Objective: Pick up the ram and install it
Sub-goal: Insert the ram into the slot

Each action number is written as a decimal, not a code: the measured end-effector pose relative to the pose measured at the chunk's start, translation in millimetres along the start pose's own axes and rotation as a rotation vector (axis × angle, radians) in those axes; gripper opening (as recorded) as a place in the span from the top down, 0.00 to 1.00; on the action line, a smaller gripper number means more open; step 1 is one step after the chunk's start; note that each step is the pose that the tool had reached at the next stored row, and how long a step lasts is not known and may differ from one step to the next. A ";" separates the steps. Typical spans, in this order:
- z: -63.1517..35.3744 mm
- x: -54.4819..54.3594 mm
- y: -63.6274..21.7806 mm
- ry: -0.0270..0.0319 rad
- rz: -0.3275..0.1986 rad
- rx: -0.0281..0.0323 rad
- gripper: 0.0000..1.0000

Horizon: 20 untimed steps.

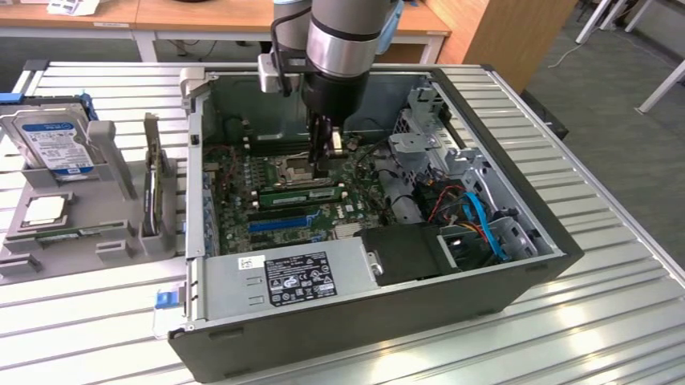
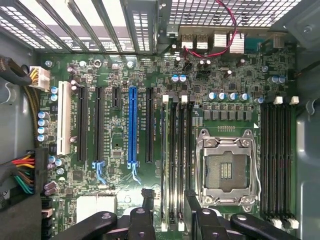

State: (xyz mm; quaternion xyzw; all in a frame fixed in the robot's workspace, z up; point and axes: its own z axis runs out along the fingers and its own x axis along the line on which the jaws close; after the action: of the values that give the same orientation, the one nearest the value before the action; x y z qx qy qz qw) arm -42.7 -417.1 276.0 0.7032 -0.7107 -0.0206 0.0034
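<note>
**Item:** open computer case (image 1: 514, 269) on a slatted table (image 1: 86, 321).

- **Six o'clock in the exterior view, near edge:** grey power supply (image 1: 289, 277) with a label.
- **Centre:** the ram (image 1: 301, 193), a green stick standing on edge in a motherboard slot, not lying loose.
- **Just beyond it, toward twelve o'clock:** gripper (image 1: 323, 168), jaws partly open with nothing between them, hanging close above the board.
- **Ten o'clock, outside the case:** hard drive (image 1: 54, 140) in a grey rack.

**Status, judged:** pick-up and placing look done. Whether the stick is pressed fully home and latched cannot be told.
</note>
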 end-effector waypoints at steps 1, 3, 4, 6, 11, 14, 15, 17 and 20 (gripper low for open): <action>-0.4 0.0 0.0 0.0003 0.000 -0.0001 0.63; -1.9 0.0 0.1 0.0002 0.000 -0.0001 0.63; -2.7 0.0 0.1 0.0002 0.000 -0.0001 0.63; -4.5 -0.1 0.2 0.0002 0.000 -0.0001 0.63; -13.3 -0.3 0.5 0.0002 0.000 -0.0001 0.63; -17.9 -0.4 0.6 0.0001 0.000 0.0000 0.63; -19.4 -0.5 0.7 0.0002 0.000 -0.0001 0.63; -22.1 -0.5 0.8 0.0002 0.000 -0.0001 0.63; -26.7 -0.6 0.9 0.0001 0.000 -0.0001 0.63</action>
State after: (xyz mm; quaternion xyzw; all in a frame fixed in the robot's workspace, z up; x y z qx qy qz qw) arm -42.7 -417.1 302.8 0.7032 -0.7107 -0.0206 0.0035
